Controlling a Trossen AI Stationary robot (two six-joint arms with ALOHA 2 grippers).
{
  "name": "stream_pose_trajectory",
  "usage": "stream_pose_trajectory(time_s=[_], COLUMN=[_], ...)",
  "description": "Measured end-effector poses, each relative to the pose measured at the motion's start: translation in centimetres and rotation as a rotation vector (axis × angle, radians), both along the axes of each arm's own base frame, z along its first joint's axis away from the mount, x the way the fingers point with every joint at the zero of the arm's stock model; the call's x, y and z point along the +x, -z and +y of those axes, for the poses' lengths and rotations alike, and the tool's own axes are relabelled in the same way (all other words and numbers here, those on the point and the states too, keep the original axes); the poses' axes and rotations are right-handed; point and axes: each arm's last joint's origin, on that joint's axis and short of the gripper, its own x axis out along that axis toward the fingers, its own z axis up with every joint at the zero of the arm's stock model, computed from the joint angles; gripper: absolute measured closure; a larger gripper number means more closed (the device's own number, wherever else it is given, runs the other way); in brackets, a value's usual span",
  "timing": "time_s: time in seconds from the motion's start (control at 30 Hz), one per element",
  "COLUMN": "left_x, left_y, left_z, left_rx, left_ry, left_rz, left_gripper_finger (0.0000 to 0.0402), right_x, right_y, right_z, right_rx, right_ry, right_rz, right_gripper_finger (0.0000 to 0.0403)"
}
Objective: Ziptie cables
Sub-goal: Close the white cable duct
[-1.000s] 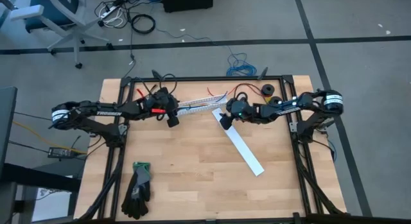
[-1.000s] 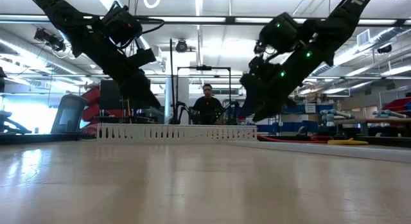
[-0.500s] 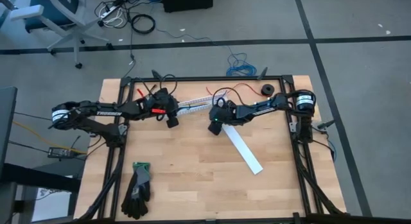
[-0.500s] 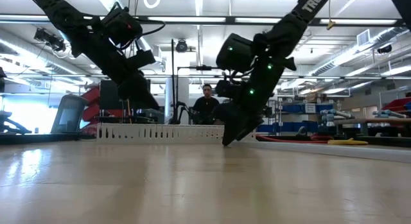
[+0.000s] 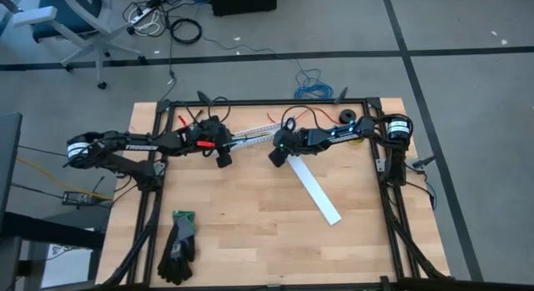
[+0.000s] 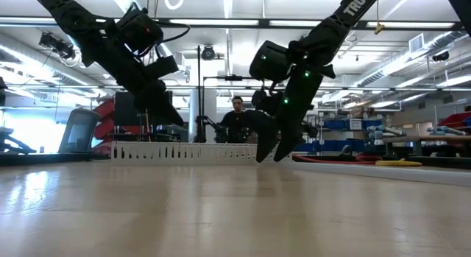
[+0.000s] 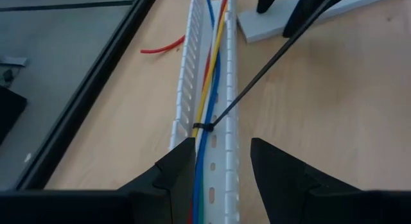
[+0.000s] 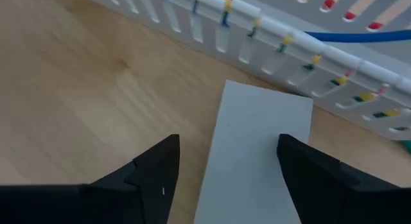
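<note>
Cables (image 7: 207, 115) lie along the white slotted channel (image 7: 230, 89) at the worktop's (image 5: 242, 216) far side, banded by a black ziptie (image 7: 204, 126). Left gripper (image 7: 218, 169) straddles the channel, jaws spread. Right gripper (image 8: 225, 163), jaws spread, hovers over the grey lid (image 8: 257, 153).

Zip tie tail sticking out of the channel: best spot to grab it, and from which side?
Grip the zip tie tail along its free length, away from the head cinched on the cables. It slants clear of the white channel on the flat cover strip's side, so come from there, probably with the right gripper.
</note>
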Motion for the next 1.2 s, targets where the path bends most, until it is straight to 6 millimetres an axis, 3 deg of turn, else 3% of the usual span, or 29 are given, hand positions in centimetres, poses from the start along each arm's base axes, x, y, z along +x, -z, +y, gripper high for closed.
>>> stream_pose_trajectory(time_s=[0.17,0.53,0.97,1.2], left_x=[0.0,0.1,0.1,0.1], left_y=[0.0,-0.1,-0.1,-0.1], left_z=[-0.1,0.0,0.0,-0.1], left_rx=[-0.023,-0.021,-0.021,-0.031], left_ry=[0.002,0.003,0.0,0.013], left_rz=[-0.01,-0.022,-0.031,-0.034], left_gripper_finger=[0.0241,0.0241,0.0241,0.0241], right_x=[0.3,0.0,-0.2,-0.3], right_y=[0.0,-2.1,-3.2,-3.5], right_z=[0.2,0.4,0.0,-0.6], right_rx=[0.001,-0.023,0.023,0.029], right_ry=[-0.035,-0.137,-0.2,-0.172], right_rz=[-0.017,-0.049,-0.092,-0.114], right_gripper_finger=[0.016,0.0156,0.0076,0.0057])
